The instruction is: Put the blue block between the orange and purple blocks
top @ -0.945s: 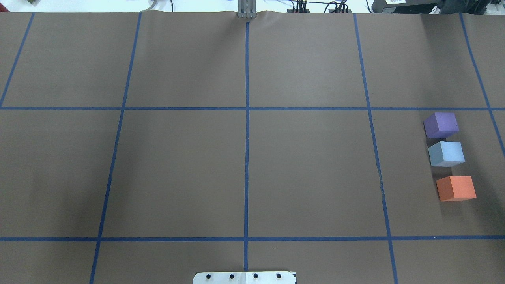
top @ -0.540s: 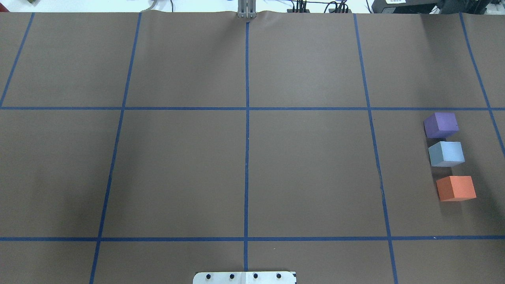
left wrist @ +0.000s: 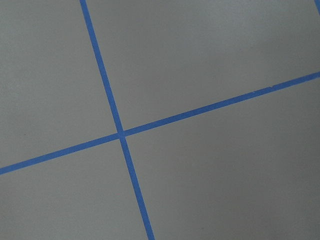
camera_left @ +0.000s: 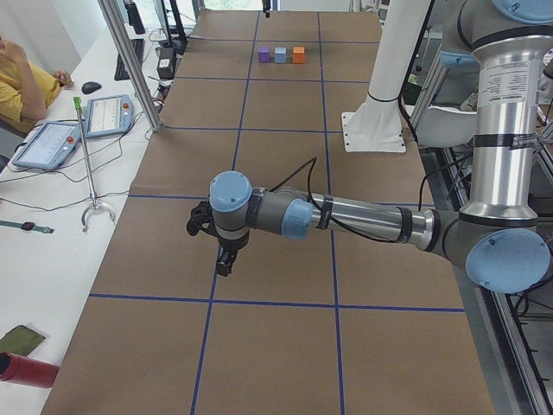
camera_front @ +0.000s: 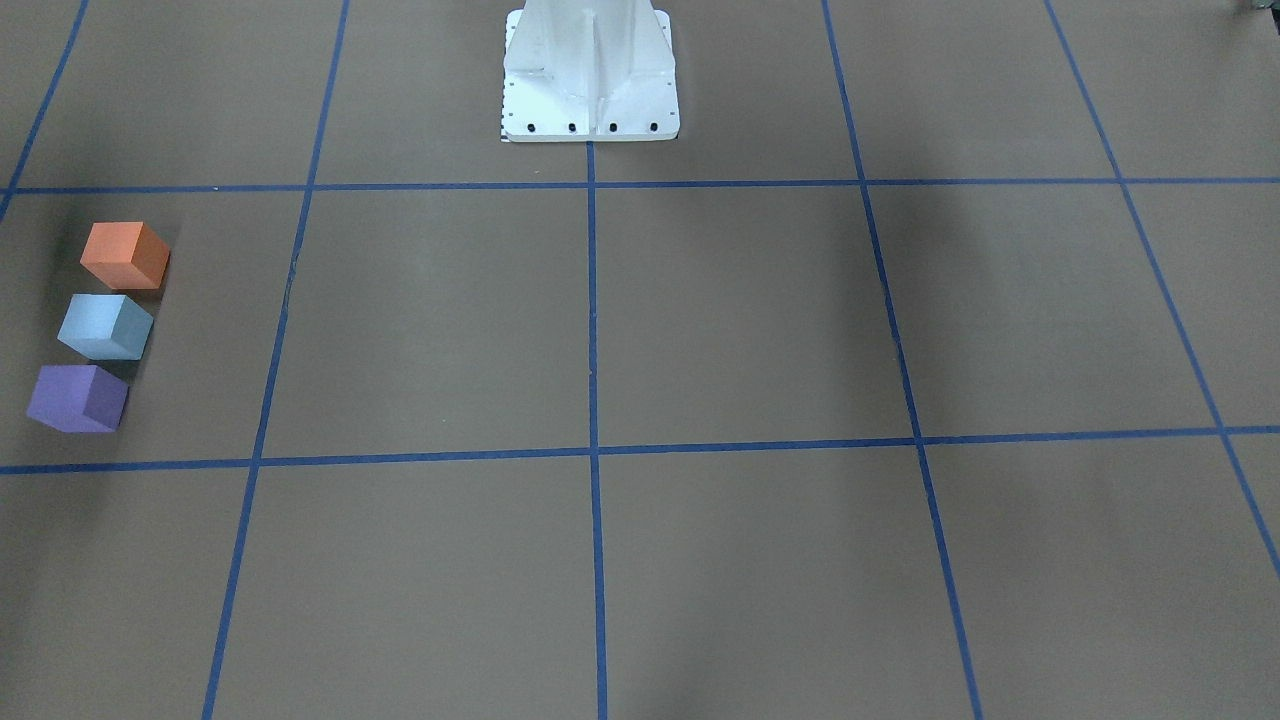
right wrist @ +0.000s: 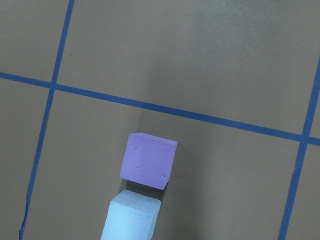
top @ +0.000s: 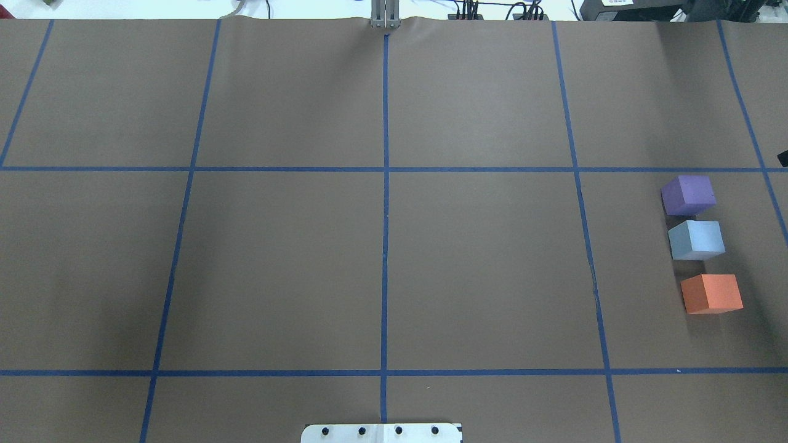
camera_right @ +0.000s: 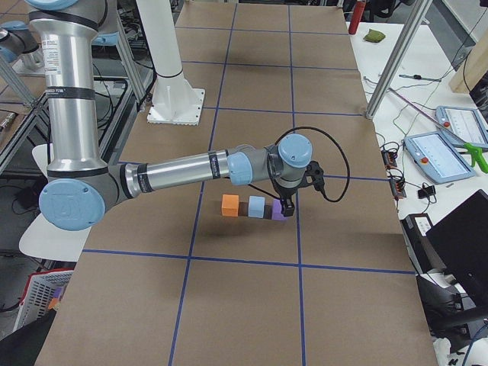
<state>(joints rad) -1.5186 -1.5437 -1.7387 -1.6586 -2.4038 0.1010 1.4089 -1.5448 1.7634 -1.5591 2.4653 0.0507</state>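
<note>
Three in line: purple block (top: 688, 195), blue block (top: 696, 240), orange block (top: 711, 293); raise right pincer (camera_right: 283, 210) straight, nudging none; cannot tell its opening.

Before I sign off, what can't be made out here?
The right gripper: shows clearly only in the exterior right view, so open or shut cannot be told.
The left gripper: only in the exterior left view, likewise.
The purple foam cube: partly hidden by the right gripper in the exterior right view.
The light blue foam cube: cut off by the right wrist view's bottom edge; the orange foam cube lies outside it.
</note>
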